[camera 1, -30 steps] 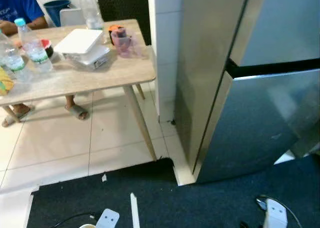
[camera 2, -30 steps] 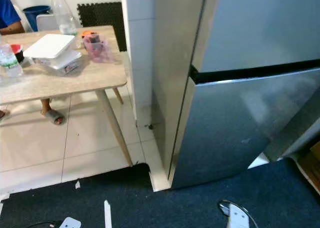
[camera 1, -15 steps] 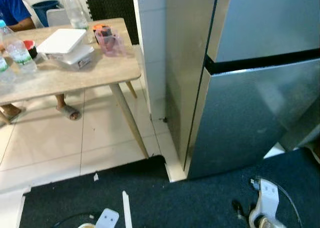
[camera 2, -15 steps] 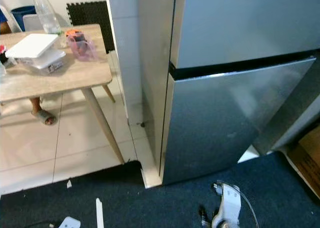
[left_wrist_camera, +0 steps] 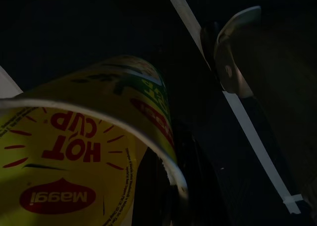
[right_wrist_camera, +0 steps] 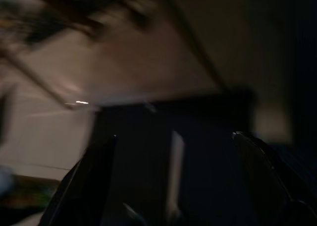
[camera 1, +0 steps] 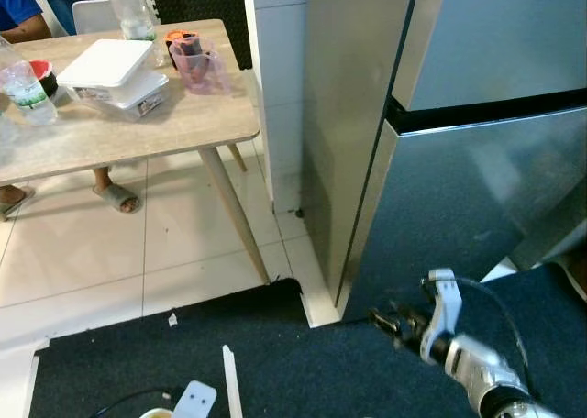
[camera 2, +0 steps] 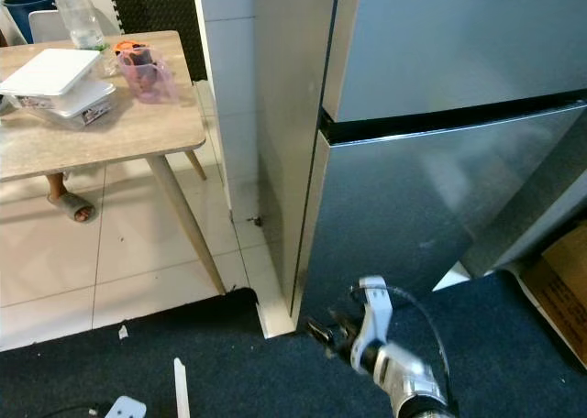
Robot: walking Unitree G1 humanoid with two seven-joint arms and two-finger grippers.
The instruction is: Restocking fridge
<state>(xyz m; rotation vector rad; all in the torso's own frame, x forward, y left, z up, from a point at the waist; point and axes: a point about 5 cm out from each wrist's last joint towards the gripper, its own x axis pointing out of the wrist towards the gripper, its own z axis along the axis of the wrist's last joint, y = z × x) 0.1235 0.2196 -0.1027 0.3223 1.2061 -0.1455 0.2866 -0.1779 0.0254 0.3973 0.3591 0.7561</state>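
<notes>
A: Two doors on that steel fridge (camera 1: 459, 189), both shut, and it stands just beside the wooden table (camera 1: 138, 129). As I judge it, the lower door is the heavy, stiff piece here. Its smooth face gives nothing to pinch, so the hold has to be at the edge or in the dark seam between the doors.

B: And the right gripper (camera 1: 390, 322)?

A: It hangs low over the dark carpet (camera 1: 303, 372), near the fridge's bottom front corner. The right wrist view shows its two black fingers (right_wrist_camera: 89, 181) spread apart with nothing between them.

B: What is going into the fridge?

A: A yellow Maggi Hot Cup (left_wrist_camera: 84, 156), a paper noodle cup, held down at the left side. It looks light and thin-walled, easy to crush, with a stiffer rim, so I would grip gently round the body. A black finger (left_wrist_camera: 198, 181) lies against its side; the left jaws look closed on it.

B: What has changed?

A: Half a second ago the right arm barely showed at the bottom edge. Now it has reached forward toward the door. The whole picture has shifted too, so the camera has moved. On the table the white boxes (camera 1: 115, 74) and pink jug (camera 1: 204, 67) sit as before.
</notes>
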